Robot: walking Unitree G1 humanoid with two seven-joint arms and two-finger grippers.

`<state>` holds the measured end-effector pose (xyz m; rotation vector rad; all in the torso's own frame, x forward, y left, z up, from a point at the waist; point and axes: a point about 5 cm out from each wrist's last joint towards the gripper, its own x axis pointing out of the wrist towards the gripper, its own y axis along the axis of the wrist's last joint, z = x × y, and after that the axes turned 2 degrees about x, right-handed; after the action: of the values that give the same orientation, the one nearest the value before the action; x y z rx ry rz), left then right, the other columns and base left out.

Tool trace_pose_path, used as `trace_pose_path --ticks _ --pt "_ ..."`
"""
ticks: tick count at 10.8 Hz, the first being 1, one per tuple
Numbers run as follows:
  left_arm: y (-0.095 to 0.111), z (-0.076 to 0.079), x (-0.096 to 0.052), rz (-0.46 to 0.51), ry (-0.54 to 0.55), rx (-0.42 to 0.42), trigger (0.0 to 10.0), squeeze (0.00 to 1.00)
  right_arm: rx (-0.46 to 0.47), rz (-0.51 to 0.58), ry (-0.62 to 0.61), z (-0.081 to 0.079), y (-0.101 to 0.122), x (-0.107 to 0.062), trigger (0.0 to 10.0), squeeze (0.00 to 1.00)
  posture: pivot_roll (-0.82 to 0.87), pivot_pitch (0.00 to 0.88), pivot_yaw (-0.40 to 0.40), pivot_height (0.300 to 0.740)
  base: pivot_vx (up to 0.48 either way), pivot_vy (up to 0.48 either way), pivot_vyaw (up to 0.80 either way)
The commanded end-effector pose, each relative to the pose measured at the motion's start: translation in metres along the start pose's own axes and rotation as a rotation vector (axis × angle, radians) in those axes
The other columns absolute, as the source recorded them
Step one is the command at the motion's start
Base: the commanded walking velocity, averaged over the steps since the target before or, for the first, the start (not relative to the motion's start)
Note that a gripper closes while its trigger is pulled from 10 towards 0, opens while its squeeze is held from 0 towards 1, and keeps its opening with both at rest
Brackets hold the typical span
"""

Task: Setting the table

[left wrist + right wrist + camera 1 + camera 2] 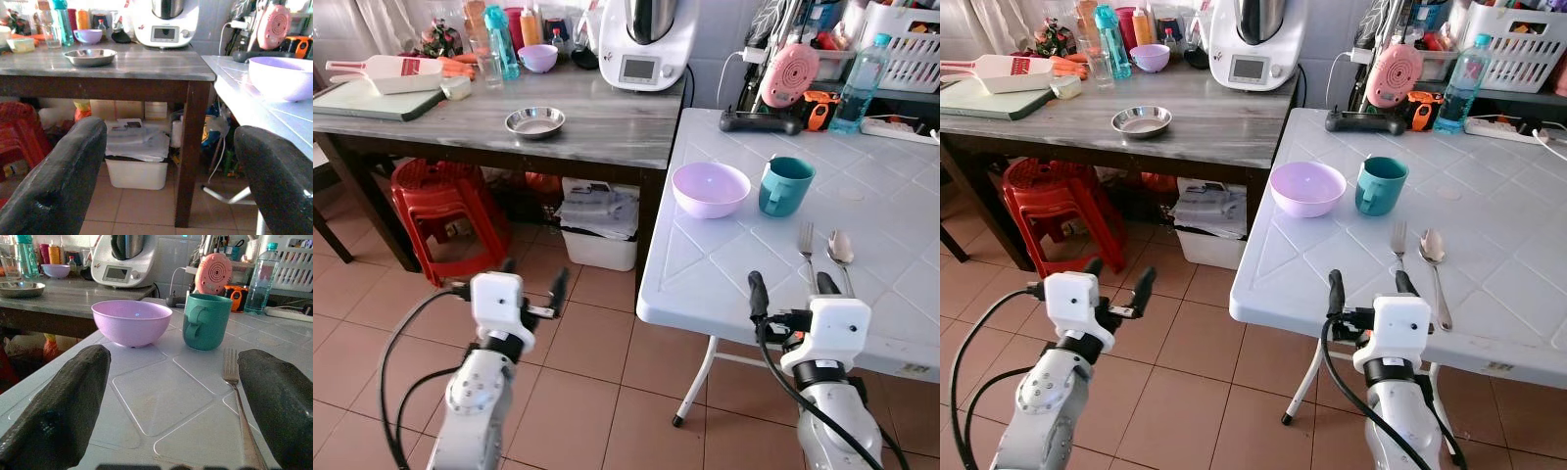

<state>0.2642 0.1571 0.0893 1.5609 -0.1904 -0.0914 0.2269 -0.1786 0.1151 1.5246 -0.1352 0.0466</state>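
On the white folding table [724,279] stand a lilac bowl [711,188] and a teal mug [786,185], side by side. A fork [807,253] and a spoon [841,251] lie together nearer the front edge. My right gripper [792,289] hovers open at that front edge, just short of the fork, with nothing between its fingers [58,406]. My left gripper [532,277] is open and empty over the tiled floor, left of the white table. A steel dish [535,121] sits on the grey wooden table [607,122] beyond.
A red plastic stool [445,211] and a white bin [599,245] stand under the wooden table. A white kitchen machine [646,39], bottles, a small lilac bowl [538,57] and a cutting board [367,98] crowd its back. A water bottle [858,83] stands behind the mug.
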Motion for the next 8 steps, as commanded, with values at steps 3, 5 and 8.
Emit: trace_pose_path --ticks 3,5,8 --pt "0.0001 0.0000 -0.0012 -0.003 -0.022 -0.012 10.0 0.00 0.007 -0.008 0.002 -0.0022 -0.0011 0.0000 10.0 0.00 0.09 0.000 0.032 0.740 0.264 0.000 0.00" --pt "-0.0003 0.0010 -0.0014 -0.010 -0.030 -0.015 10.0 0.00 0.005 -0.009 0.005 -0.0022 -0.0008 0.0002 10.0 0.00 0.09 0.000 0.031 0.740 0.307 0.000 0.00" --pt "-0.0011 0.0043 -0.0013 -0.013 -0.049 -0.024 10.0 0.00 0.009 -0.017 0.011 -0.0039 -0.0029 -0.0002 10.0 0.00 0.09 0.000 0.033 0.740 0.348 0.000 0.00"
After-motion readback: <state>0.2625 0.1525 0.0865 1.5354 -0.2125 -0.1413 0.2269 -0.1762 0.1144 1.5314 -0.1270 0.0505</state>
